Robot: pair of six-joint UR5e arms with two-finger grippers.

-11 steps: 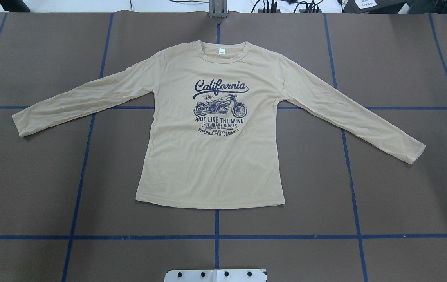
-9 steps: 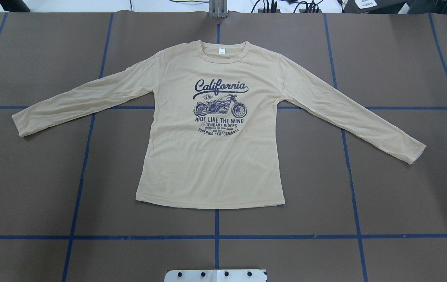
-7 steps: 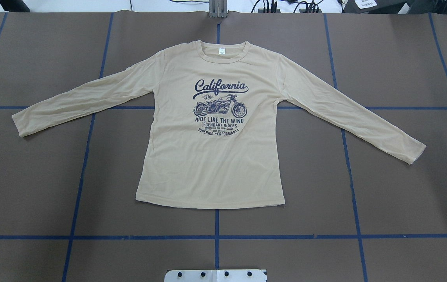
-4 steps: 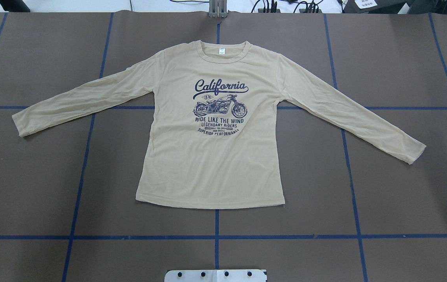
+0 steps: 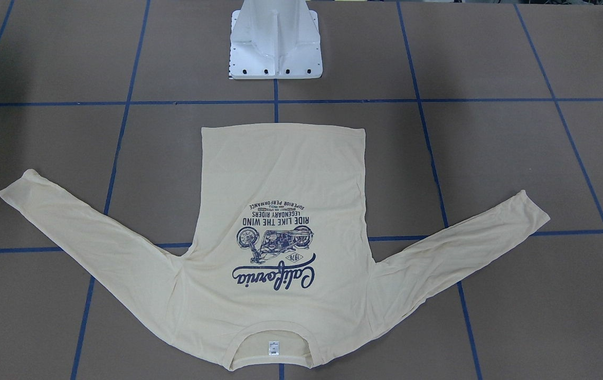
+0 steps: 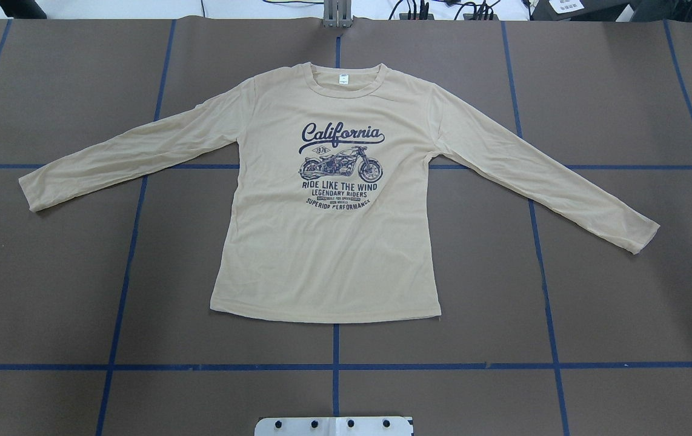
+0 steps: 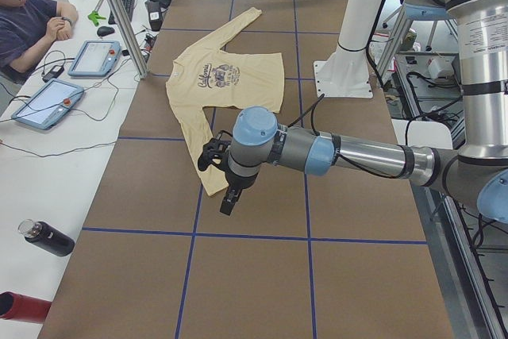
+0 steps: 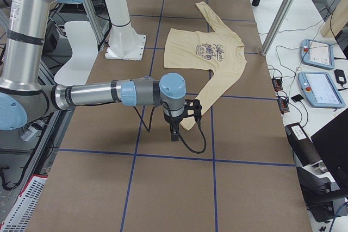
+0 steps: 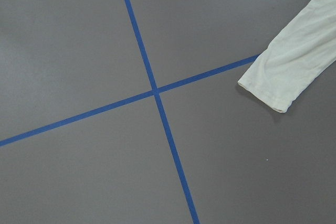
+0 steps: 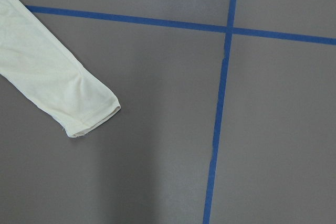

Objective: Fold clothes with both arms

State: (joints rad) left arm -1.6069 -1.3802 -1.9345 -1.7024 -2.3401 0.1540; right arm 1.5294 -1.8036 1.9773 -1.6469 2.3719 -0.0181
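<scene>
The clothes are one cream-yellow long-sleeved T-shirt (image 6: 334, 260) lying flat, print side up, with both sleeves spread out; its neck is at the far side of the table from the robot's base (image 5: 280, 174). Neither arm appears in the overhead or front views. In the left side view my left gripper (image 7: 230, 200) hangs over the table close to the left sleeve cuff (image 7: 213, 184). My right gripper (image 8: 173, 133) hangs likewise beside the right sleeve cuff (image 8: 187, 123). Whether either is open or shut I cannot tell. Each wrist view shows a cuff (image 9: 286, 77) (image 10: 63, 93) on bare table.
Blue tape lines (image 6: 335, 366) grid the brown table. The white pedestal base (image 5: 276, 42) stands at the near middle edge. A seated person (image 7: 32, 25), control tablets (image 7: 95, 57), a metal post (image 7: 119, 13) and bottles (image 7: 46, 237) line the far side.
</scene>
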